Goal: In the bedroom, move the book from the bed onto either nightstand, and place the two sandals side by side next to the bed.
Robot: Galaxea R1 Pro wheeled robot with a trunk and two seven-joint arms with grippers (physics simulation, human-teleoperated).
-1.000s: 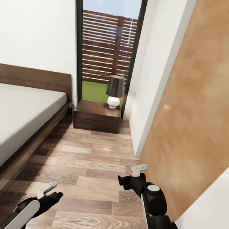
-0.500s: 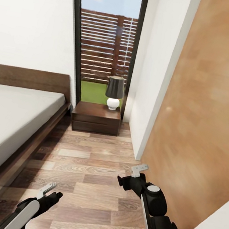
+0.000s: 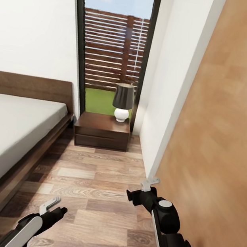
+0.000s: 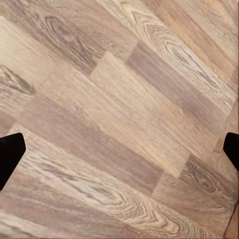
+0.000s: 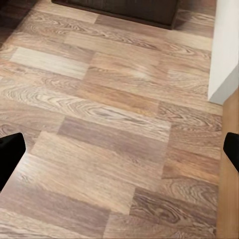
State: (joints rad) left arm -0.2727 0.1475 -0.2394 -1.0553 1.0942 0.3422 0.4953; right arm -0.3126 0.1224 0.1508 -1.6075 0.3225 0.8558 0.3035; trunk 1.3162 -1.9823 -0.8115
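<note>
The bed point(image 3: 9, 132), with a pale mattress and a dark wooden frame, runs along the left of the head view. Ahead by the window stands the dark brown nightstand point(image 3: 102, 130); its front edge also shows in the right wrist view point(image 5: 124, 10). The book and the two sandals are out of view. My left gripper point(image 3: 49, 204) hangs low over the plank floor beside the bed frame, open and empty, its black fingertips point(image 4: 10, 154) far apart. My right gripper point(image 3: 149, 183) is held near the wall corner, also open and empty, with fingertips point(image 5: 10, 154) spread wide.
A black-shaded lamp point(image 3: 123, 101) with a white base stands on the nightstand. A tall black-framed window point(image 3: 111, 49) is behind it. A white wall corner point(image 3: 166, 86) and a light wooden door point(image 3: 225, 136) close off the right side. Wood floor point(image 3: 96, 191) forms a lane between bed and wall.
The whole view has shifted: the camera has moved forward and turned a little, so the wooden door takes up more of the right side. Both arms keep the same pose.
</note>
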